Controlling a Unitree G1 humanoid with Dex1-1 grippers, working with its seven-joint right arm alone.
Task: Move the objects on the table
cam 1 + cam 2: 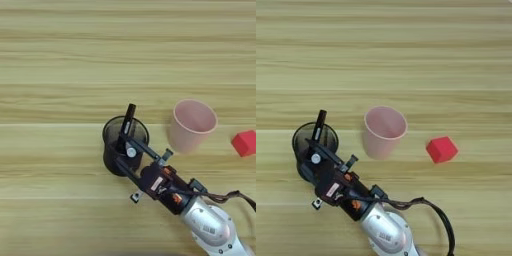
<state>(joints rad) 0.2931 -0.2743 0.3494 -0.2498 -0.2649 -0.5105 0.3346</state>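
A black mesh pen cup (111, 135) stands left of the table's (60, 60) middle, near the front. In it are a black pen (129, 116), leaning toward the far side, and a small white-tipped stick (131, 151). My right gripper (119, 150) comes in from the lower right. One black finger lies across the cup's mouth and the other sits above its near side, so the gripper is closing around the pen and stick. A pale pink plastic cup (192, 125) stands upright to the right. A small red cube (441, 149) lies further right.
My silver forearm (210, 227) with a black cable (433, 212) crosses the front right of the table. The pink cup stands close beside the gripper's wrist.
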